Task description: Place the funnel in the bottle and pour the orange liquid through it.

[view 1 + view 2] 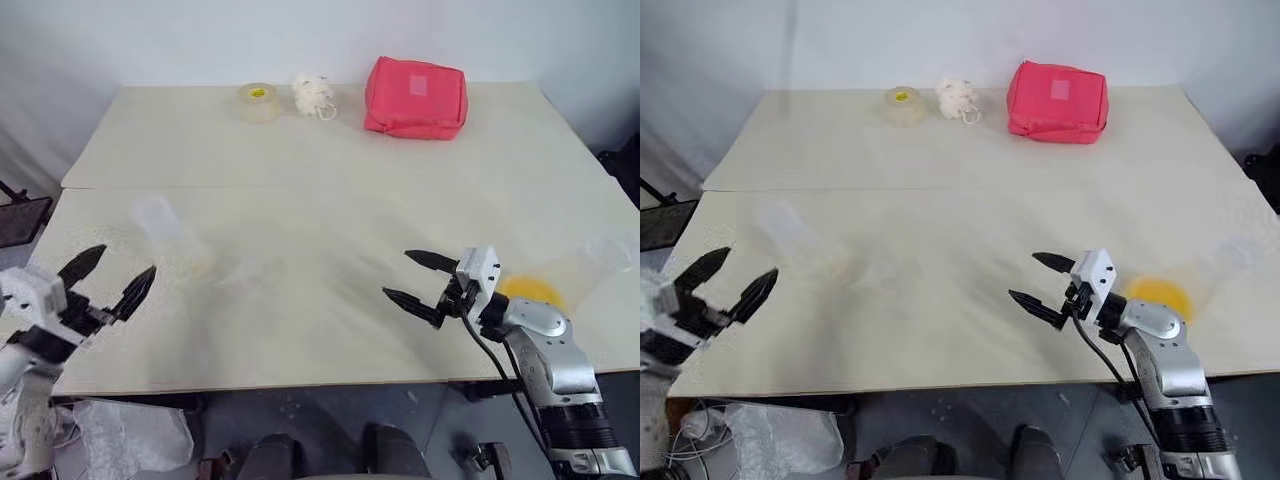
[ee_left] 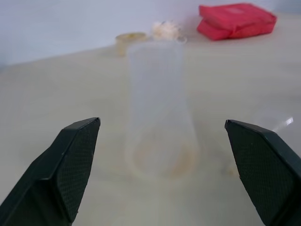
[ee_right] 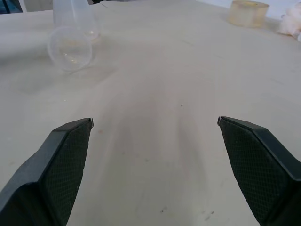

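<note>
While a roll of tape, a white puff and a red bag are lying along the table's back edge, the bottle (image 1: 170,238) is standing upright near its left front corner, the funnel (image 3: 70,48) lying just beside the bottle. My left gripper (image 1: 105,282) is facing the bottle, jaws spread wide and empty; my right gripper (image 1: 418,278), likewise gaping empty, is hovering well apart from the bottle, beside a cup holding the orange liquid (image 1: 531,290).

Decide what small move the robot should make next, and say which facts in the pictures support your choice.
Probably ease the left gripper forward around the bottle. It is open, holds nothing, and the bottle stands upright just ahead of it, between its fingers in the wrist view. The funnel lies on the table beside the bottle, not yet in its neck, so steadying the bottle first seems sensible.
</note>
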Robot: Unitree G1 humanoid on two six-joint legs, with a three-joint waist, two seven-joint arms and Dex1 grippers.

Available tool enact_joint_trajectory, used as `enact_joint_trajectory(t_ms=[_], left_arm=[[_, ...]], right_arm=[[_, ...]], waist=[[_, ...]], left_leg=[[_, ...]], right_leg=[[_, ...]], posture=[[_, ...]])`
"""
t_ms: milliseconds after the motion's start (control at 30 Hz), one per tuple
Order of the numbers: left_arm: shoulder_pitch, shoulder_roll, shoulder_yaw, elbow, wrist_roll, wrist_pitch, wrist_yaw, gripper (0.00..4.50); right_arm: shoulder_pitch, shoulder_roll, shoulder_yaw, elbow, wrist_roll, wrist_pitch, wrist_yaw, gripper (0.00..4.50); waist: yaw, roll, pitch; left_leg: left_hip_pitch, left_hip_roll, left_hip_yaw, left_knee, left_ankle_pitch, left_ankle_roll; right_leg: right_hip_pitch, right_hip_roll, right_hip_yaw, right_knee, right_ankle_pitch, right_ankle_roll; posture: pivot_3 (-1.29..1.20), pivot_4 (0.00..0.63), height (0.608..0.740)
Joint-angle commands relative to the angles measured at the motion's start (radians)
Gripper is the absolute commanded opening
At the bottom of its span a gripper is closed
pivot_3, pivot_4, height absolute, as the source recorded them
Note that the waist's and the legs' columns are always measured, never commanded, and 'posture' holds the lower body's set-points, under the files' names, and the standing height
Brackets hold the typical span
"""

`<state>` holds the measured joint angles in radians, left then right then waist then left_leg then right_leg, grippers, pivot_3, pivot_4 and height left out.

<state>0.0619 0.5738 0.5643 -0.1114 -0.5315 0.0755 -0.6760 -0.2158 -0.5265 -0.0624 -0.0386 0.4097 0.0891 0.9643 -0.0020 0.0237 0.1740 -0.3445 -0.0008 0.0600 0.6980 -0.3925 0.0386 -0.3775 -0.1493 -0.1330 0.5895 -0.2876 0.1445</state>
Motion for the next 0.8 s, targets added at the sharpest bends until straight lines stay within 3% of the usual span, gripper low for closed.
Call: enact_joint_trajectory(t_ms=[33, 533, 633, 767, 800], left_arm=[[-0.078, 0.009, -0.039, 0.065, 0.033, -0.031, 0.002, 4.5], [-0.323, 0.029, -0.128, 0.282, 0.101, -0.058, 0.009, 4.5], [-0.35, 0.038, -0.142, 0.313, 0.097, -0.053, -0.012, 3.92], [-0.373, 0.045, -0.142, 0.32, 0.083, -0.016, -0.015, 2.68], [-0.377, 0.046, -0.139, 0.318, 0.079, -0.009, -0.017, 2.54]], right_arm=[[0.004, 0.004, -0.017, -0.044, 0.009, -0.009, -0.019, 4.45], [0.064, 0.004, -0.028, -0.119, 0.015, 0.0, -0.08, 4.45], [0.066, 0.007, -0.028, -0.119, 0.015, -0.004, -0.089, 4.5], [0.071, 0.008, -0.029, -0.12, 0.014, -0.009, -0.097, 4.5], [0.073, 0.009, -0.03, -0.12, 0.014, -0.009, -0.099, 4.5]], waist=[[0.0, 0.0, 0.0], [0.002, -0.003, 0.002], [0.001, -0.004, 0.002], [0.001, -0.005, 0.003], [0.001, -0.005, 0.003]], left_leg=[[0.0, 0.0, 0.0, 0.0, 0.0, 0.0], [-0.001, 0.0, 0.002, 0.001, 0.0, 0.0], [-0.001, -0.001, 0.002, 0.001, 0.0, 0.0], [-0.001, 0.0, 0.002, 0.0, 0.0, 0.0], [-0.001, 0.0, 0.002, 0.001, 0.0, 0.0]], right_leg=[[-0.001, 0.0, 0.0, 0.0, 0.0, 0.0], [-0.001, 0.001, -0.002, 0.0, 0.0, 0.001], [-0.001, 0.001, -0.002, 0.0, 0.0, 0.001], [-0.001, 0.001, -0.002, 0.0, 0.0, 0.001], [-0.001, 0.001, -0.002, 0.0, 0.0, 0.001]], posture=[[0.0, 0.15, 0.74], [0.0, 0.15, 0.74], [0.0, 0.15, 0.74], [0.0, 0.15, 0.74], [0.0, 0.15, 0.74]])
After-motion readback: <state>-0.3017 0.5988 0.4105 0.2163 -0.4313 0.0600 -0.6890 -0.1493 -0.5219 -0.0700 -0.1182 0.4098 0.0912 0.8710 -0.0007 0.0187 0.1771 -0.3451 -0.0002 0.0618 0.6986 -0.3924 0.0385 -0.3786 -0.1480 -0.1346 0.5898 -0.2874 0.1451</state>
